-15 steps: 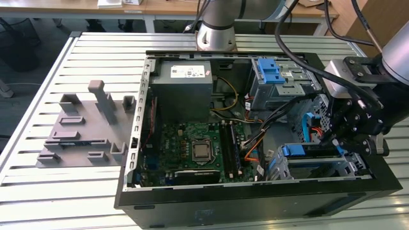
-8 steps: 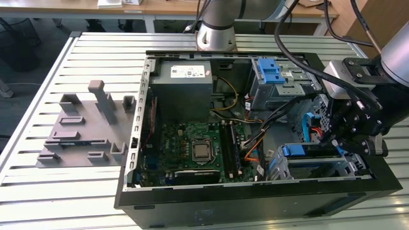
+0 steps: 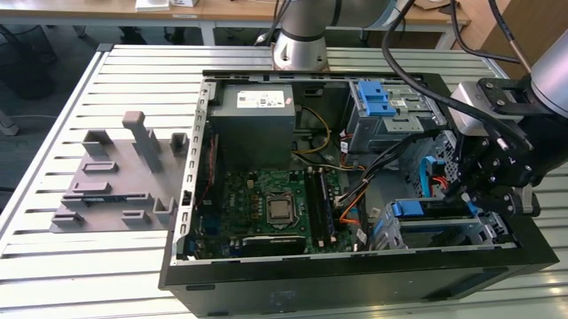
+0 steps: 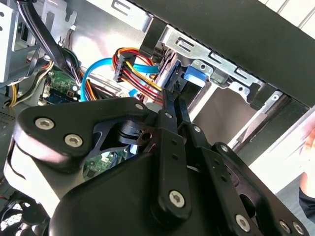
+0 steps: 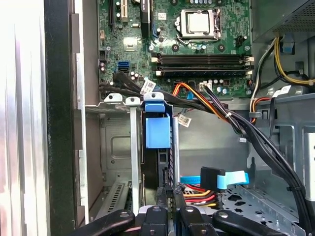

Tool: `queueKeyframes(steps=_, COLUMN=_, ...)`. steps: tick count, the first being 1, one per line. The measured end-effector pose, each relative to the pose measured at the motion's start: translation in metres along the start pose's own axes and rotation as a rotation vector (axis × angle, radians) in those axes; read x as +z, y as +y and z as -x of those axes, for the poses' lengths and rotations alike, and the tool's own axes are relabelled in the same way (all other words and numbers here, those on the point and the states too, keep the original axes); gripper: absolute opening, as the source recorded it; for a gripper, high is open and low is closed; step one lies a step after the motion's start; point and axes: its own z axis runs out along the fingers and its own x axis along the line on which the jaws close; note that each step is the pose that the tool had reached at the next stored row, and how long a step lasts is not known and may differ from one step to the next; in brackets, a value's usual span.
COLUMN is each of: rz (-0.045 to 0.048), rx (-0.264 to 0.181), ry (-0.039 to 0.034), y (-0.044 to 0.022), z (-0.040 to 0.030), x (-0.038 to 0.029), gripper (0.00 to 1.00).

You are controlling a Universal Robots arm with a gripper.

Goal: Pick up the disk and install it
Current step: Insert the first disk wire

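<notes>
Hand (image 3: pixel 469 194) hangs over the case's drive cage (image 3: pixel 483 234) at the exterior view's right, fingers together on the edge of the disk (image 5: pixel 158 129), which stands upright in its slot so its blue carrier can slide down between the rails.

You get even daylight on the bench (image 3: pixel 133 259); in both wrist views the bench beyond the case's outer edge blows out white, and the claw (image 4: pixel 174 93) looms soft.
</notes>
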Motion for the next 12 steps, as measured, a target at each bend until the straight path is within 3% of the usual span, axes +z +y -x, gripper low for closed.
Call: queueKeyframes(steps=12, rz=0.0028, rx=0.0, ry=0.0007, y=-0.0006, z=-0.0003, x=0.0029, gripper=0.16)
